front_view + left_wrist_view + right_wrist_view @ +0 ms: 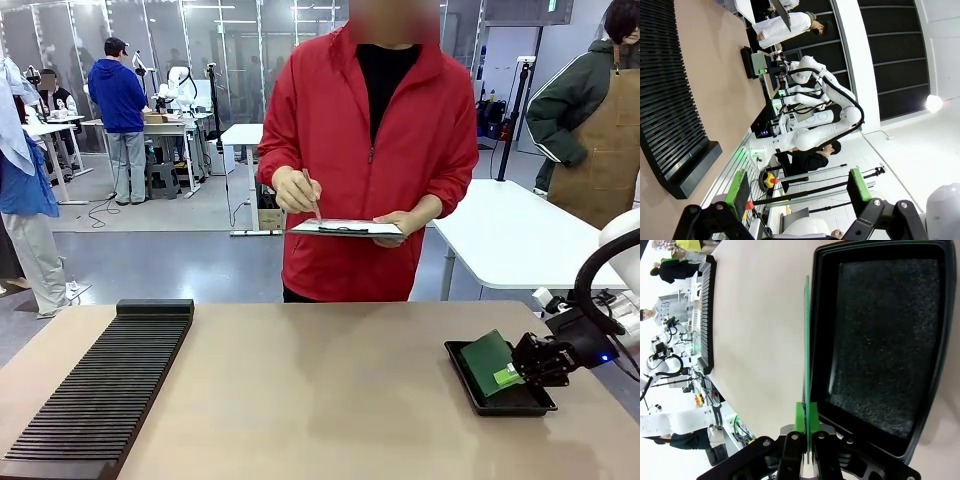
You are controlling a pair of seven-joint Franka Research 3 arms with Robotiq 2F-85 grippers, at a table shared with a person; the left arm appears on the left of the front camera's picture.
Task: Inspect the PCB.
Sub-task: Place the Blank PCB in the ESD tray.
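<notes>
The right end effector (522, 368) pinches the circuit board (488, 360) by its edge, tilted over the black tray (500, 405) at the desk's (320, 400) 4 o'clock. Lower it into the tray and let it go. The left end effector (797, 187) stands wide, empty.

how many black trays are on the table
2. A long ribbed tray lies on the robot's left side; a shallow tray sits on its right, where the right gripper holds the PCB over it.
</notes>
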